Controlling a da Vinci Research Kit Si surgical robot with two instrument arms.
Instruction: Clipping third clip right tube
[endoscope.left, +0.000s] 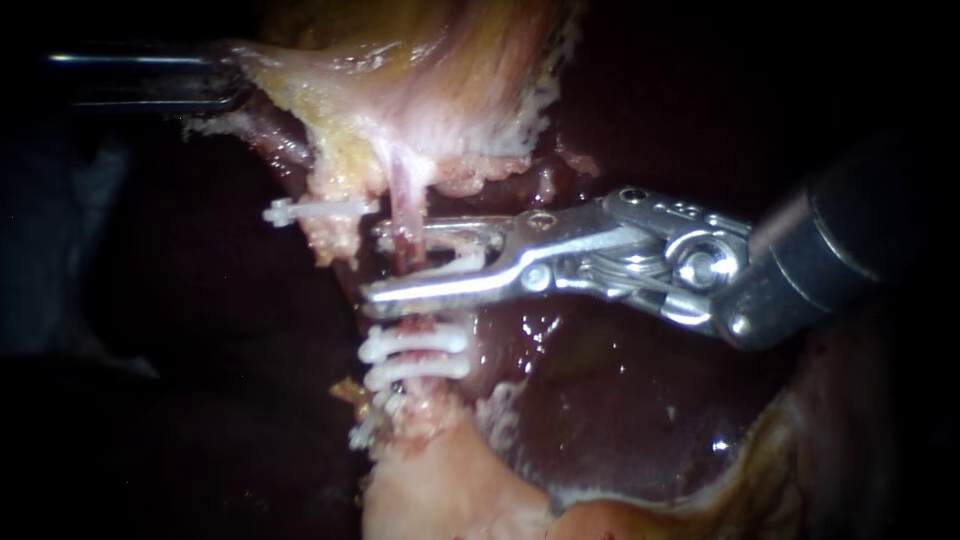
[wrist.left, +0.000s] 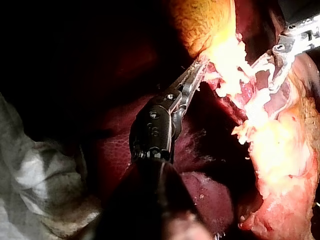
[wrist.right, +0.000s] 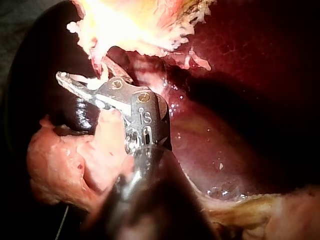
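Observation:
The right tube (endoscope.left: 404, 196) runs down from the gallbladder (endoscope.left: 420, 60) as a thin pink strand. My right instrument (endoscope.left: 373, 265) comes in from the right, its jaws standing apart on either side of this tube. A white clip (endoscope.left: 452, 262) sits between them, touching both. Two white clips (endoscope.left: 415, 345) lie across the same tube just below the jaws. My left instrument (endoscope.left: 238, 75) comes in from the upper left and is shut on the gallbladder's pale edge. The left wrist view shows its jaws (wrist.left: 197, 70) closed on that tissue. The right wrist view shows my right instrument (wrist.right: 75, 82) at the tube.
Another white clip (endoscope.left: 318, 210) sits on the strand to the left of the tube. Dark red liver (endoscope.left: 620, 400) lies under and right of the jaws. Pale fatty tissue (endoscope.left: 440, 490) bulges below the clips. A gauze-like cloth (wrist.left: 35, 180) lies beside my left instrument's shaft.

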